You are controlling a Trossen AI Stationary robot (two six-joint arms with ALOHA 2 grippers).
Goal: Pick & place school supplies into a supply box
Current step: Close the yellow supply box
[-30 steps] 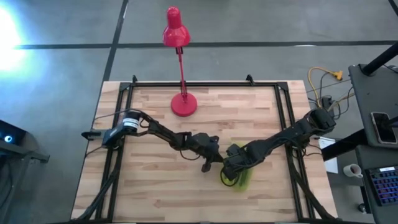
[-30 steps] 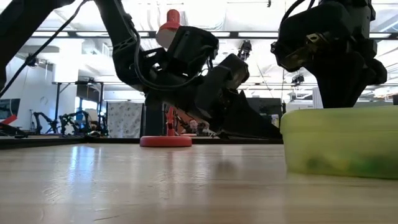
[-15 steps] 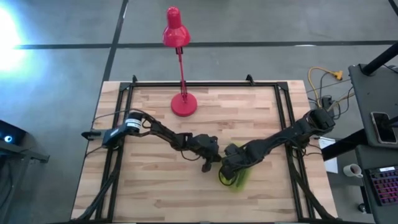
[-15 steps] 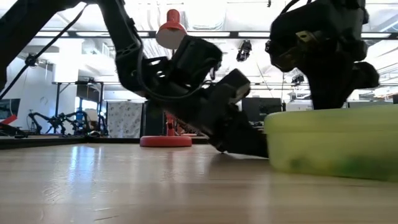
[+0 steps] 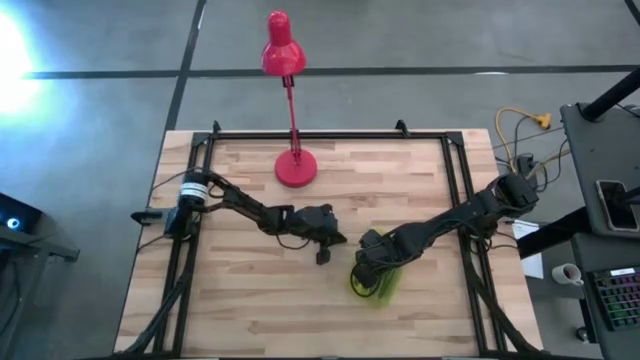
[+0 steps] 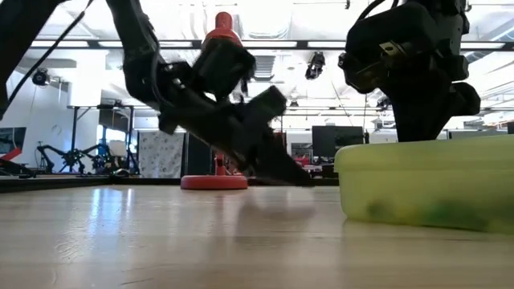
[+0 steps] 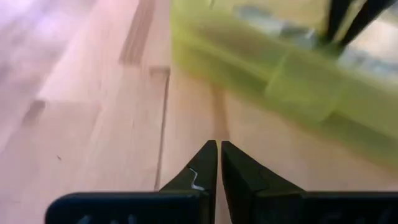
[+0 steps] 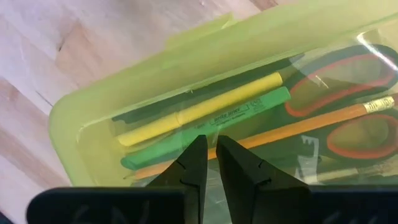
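Note:
The supply box, a translucent yellow-green case, lies on the wooden table right of centre with its lid down. Through the lid I see school supplies: red-handled scissors, a yellow pen, a green marker and an orange pencil. My right gripper points down over the box, fingers shut with nothing between them. My left gripper is shut and slants down just above the table, a short way left of the box. My right gripper comes at the box's lid from above, pointing down, near the lid's middle. Its shut fingertips reach down to the lid, but I cannot tell whether they touch it. The box lies flat on the table.
A red desk lamp stands with its base at the table's far middle, its head reaching beyond the far edge. A black frame rail runs round the table. Bare wood lies left of the box and along the near edge.
My left gripper has drawn back from the box's left end toward the table's left edge, staying shut and low. The box has slid a little toward the left. My right gripper has stayed over the box.

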